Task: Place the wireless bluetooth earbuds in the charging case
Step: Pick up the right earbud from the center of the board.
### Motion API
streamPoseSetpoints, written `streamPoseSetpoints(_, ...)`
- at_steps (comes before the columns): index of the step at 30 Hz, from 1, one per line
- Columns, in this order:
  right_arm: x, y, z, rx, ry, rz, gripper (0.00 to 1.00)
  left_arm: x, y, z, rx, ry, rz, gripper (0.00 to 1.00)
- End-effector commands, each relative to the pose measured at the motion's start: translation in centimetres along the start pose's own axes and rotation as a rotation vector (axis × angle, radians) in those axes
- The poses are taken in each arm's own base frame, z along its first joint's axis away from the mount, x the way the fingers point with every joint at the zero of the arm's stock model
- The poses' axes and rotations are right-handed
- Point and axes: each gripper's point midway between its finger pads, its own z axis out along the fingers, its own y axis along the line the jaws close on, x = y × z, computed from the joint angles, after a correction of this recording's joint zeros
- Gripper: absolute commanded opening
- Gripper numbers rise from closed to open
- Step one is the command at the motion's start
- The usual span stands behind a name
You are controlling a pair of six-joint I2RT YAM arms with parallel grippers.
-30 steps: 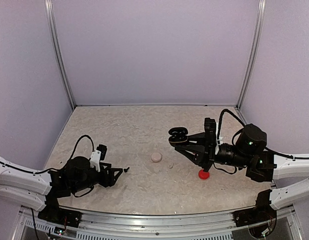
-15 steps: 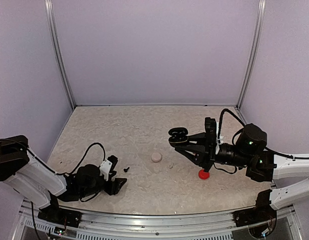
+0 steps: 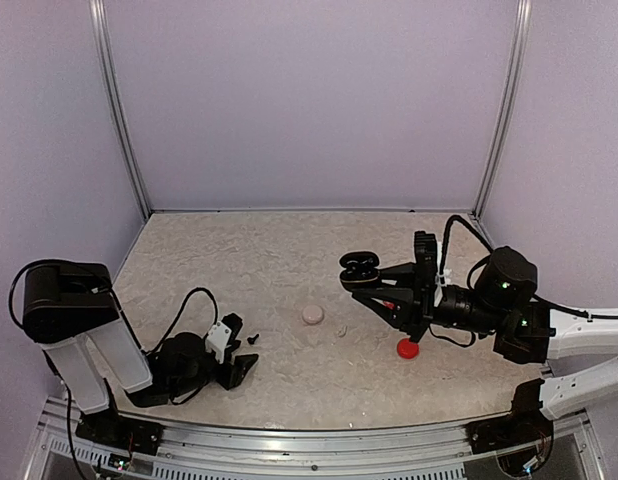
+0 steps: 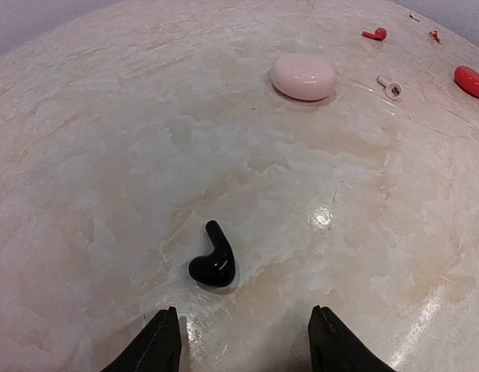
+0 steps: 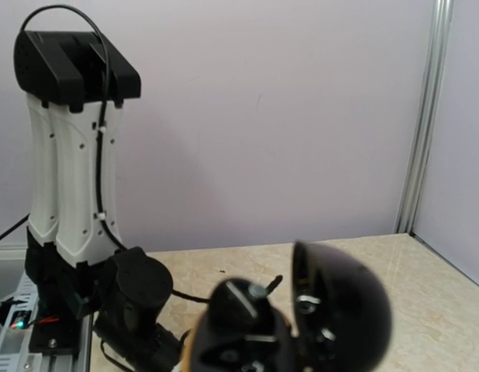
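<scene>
Left claw (image 3: 244, 362) lies low over the bench (image 3: 239, 260) in the top view, on the near left of the pale pink case (image 3: 312, 314). Its fingers are spread and aimed at the black earbud (image 3: 253, 340), which lies loose on the bench left of that case. Right claw (image 3: 361, 280) hangs to the right of the pink case and beyond it, pinching the open black charging case (image 3: 357, 264). A whitish earbud (image 3: 341, 330) lies just right of the pink case and a red case (image 3: 407, 348) farther right. From the left wrist, the fingertips (image 4: 163, 341) stand apart at the bottom edge. The black earbud lies just ahead of the gap, touching neither, well short of the pink case. The whitish earbud lies beside that case, a red earbud (image 4: 374, 34) beyond it. From the right wrist, the black charging case fills the foreground, its lid swung open, and the left arm (image 5: 69, 155) stands across the bench.
</scene>
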Motion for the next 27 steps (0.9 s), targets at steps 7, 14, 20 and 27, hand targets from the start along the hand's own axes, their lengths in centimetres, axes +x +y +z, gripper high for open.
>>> streamPoseSetpoints(7, -0.6, -0.6, -0.7, 0.035, -0.025, -0.01, 0.0, 1.0, 1.0, 1.8, -0.021, 0.046, -0.002, 0.51)
streamPoseSetpoints(14, -0.6, -0.7, -0.8, 0.039, -0.026, -0.013, 0.0, 0.9, 1.3, 2.4, -0.022, 0.058, 0.007, 0.44)
streamPoseSetpoints(20, -0.5, -0.8, -1.0, 0.042, -0.024, -0.014, 0.0, 1.3, 1.2, 3.1, -0.008, 0.088, 0.014, 0.37)
streamPoseSetpoints(27, -0.6, -0.8, -1.3, 0.046, -0.028, -0.017, 0.0, 1.5, 1.0, 2.7, 0.012, 0.101, -0.001, 0.23)
